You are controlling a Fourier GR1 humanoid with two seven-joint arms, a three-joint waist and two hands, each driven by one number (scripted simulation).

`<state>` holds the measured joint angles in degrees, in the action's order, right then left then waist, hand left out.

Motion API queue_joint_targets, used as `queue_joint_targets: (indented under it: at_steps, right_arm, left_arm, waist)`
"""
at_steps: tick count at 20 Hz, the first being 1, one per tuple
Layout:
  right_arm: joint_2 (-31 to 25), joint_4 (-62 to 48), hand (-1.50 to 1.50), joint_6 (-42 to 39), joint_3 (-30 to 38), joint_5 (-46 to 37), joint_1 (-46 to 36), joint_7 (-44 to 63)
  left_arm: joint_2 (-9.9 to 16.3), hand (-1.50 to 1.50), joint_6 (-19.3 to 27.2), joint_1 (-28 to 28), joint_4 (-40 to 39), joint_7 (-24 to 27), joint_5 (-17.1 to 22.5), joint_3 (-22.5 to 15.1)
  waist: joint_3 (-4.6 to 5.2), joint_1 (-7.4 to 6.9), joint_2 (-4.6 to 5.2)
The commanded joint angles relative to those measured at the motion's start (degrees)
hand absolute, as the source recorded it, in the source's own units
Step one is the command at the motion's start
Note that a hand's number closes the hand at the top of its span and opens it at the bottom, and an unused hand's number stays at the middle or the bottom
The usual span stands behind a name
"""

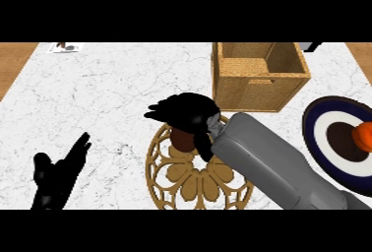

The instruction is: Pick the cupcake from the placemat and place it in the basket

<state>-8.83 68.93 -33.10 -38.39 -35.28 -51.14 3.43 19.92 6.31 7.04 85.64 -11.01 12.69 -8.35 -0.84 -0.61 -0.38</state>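
My right hand (185,114) hangs over the far edge of the round tan openwork placemat (189,179), fingers stretched out to the left above a brown cupcake (181,141) that shows just under the palm. The grey right forearm crosses the placemat from the lower right and hides its right part. The woven square basket (251,86) stands beyond and to the right of that hand, open on top, nothing visible inside. My left hand (59,174) rests open at the lower left, fingers pointing up and away.
A dark blue and white plate (325,142) with an orange object (363,138) on it lies at the right edge. A small card-like item (65,47) lies at the far left. Wooden surfaces border the white marble counter (102,98) on both sides.
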Motion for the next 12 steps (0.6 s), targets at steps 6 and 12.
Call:
queue_joint_targets:
  at_steps: [6, 12]
  right_arm:
    - [-0.48, -3.74, -1.5, -1.7, -1.7, -5.56, 0.91, -0.95]
    - [5.64, -9.72, -1.5, 1.61, -0.86, -7.55, 0.15, -2.24]
  left_arm:
    - [-3.14, 0.0, 1.48, 1.2, -4.95, -1.92, -2.31, -1.63]
    - [-2.67, 0.0, 1.17, -0.04, -4.97, -3.86, -2.45, -0.41]
  waist:
    - [0.86, 0.52, 0.44]
    - [0.85, 0.07, 0.56]
